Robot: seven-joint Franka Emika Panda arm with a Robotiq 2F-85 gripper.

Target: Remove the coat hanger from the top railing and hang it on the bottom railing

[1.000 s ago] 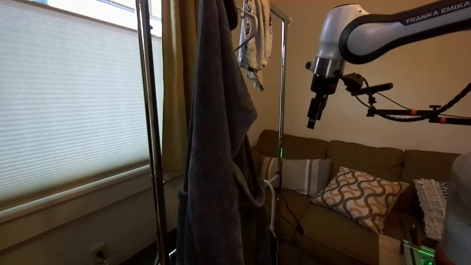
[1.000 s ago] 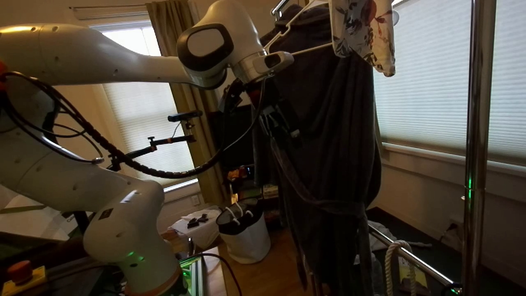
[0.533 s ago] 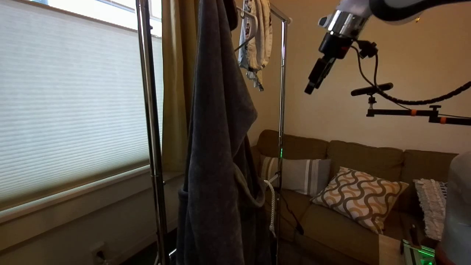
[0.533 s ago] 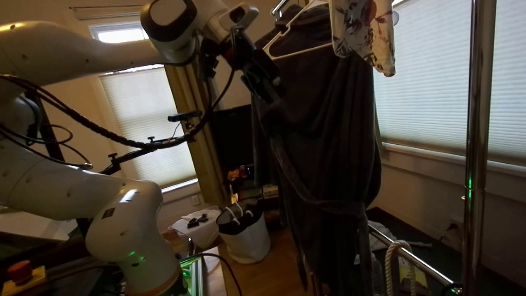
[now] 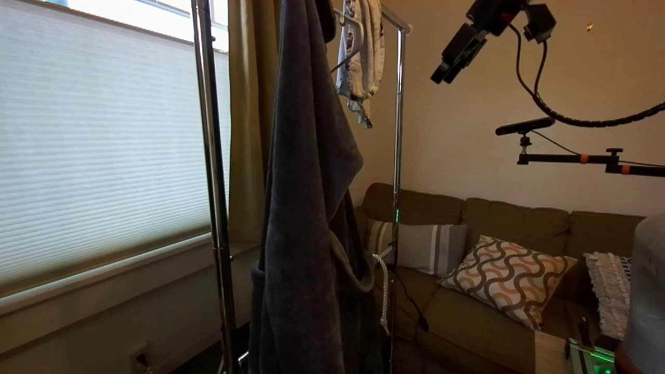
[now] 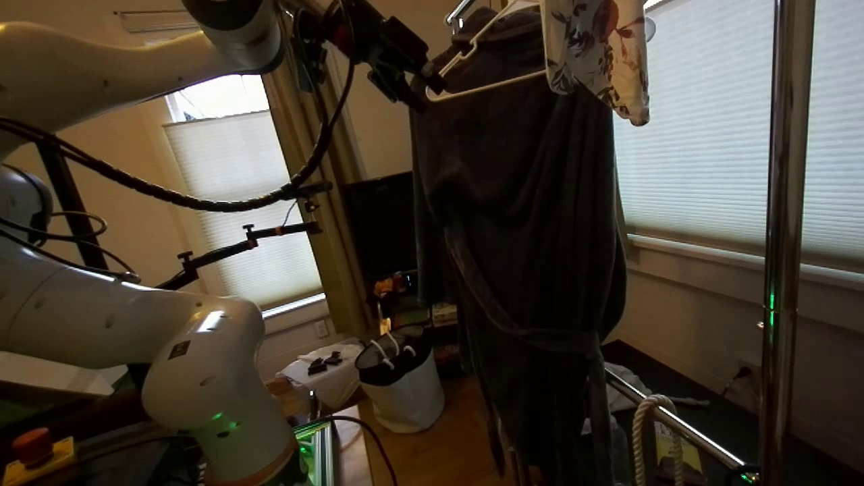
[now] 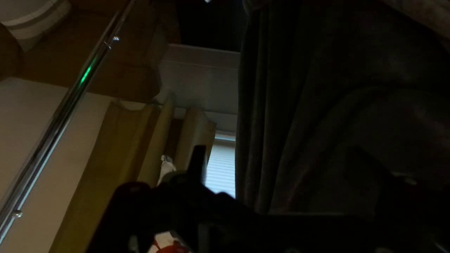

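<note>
Behind the garment rack (image 5: 398, 130) a brown sofa (image 5: 519, 221) shows in an exterior view. The white plastic hanger (image 6: 496, 85) hangs high beside the grey robe (image 6: 540, 202), apparently on the top railing (image 5: 395, 19). The gripper (image 6: 428, 94) is empty, its jaws apart. I judge the hanger light, stiff, rather slippery, best pinched at its corner nearest the jaws.

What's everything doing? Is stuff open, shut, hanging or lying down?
Gripper, open
Hanger, hanging up high, partly hidden
Robe, hanging
Flowery cloth, hanging
Blind, drawn, with a gap above
Curtain, pulled aside
Basket, upright, open on top
Rope, looped over the bottom railing
Patterned pillow, leaning on the sofa
</note>
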